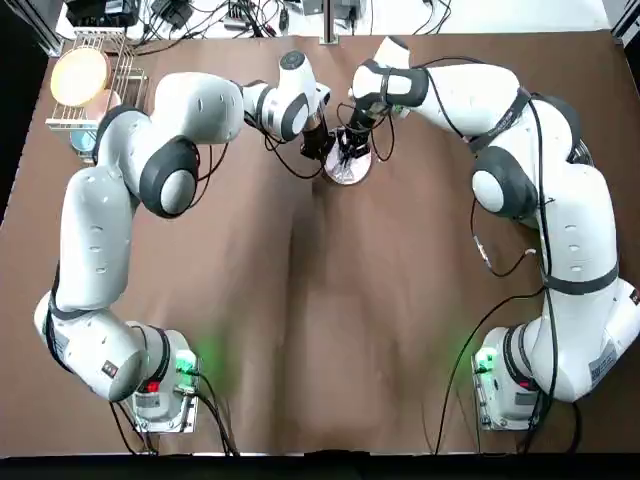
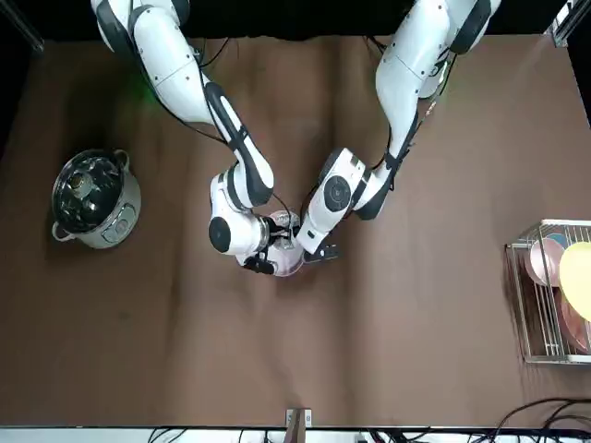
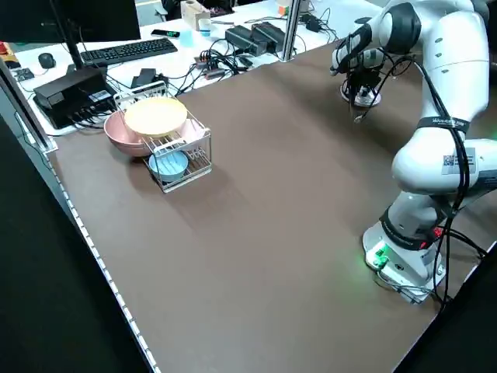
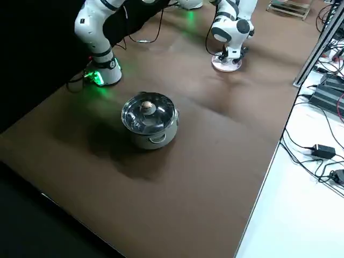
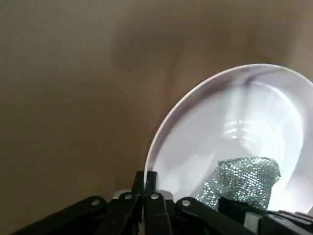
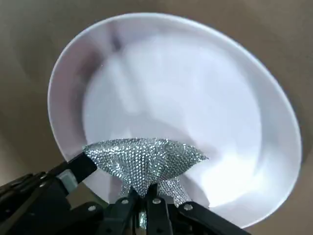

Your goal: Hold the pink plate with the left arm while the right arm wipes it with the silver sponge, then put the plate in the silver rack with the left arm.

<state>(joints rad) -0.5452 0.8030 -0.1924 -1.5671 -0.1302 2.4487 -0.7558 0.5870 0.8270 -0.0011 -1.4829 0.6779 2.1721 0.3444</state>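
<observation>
Mid-surface, the left claw (image 5: 146,196) pinches the pink plate (image 6: 195,98) by its rim, while the right claw (image 6: 146,208) pinches the silver sponge (image 6: 142,159) against its face. I'd wipe with light pressure, so the rim doesn't slip.

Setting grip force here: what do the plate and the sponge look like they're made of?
The pink plate looks like glazed ceramic or hard plastic: smooth, glossy, with soft highlights; the look doesn't settle which. The silver sponge, pinched in the right gripper, looks like knitted metallic mesh: a glittery woven texture, bunched at the pinch. The left gripper pinches the plate's rim.
</observation>
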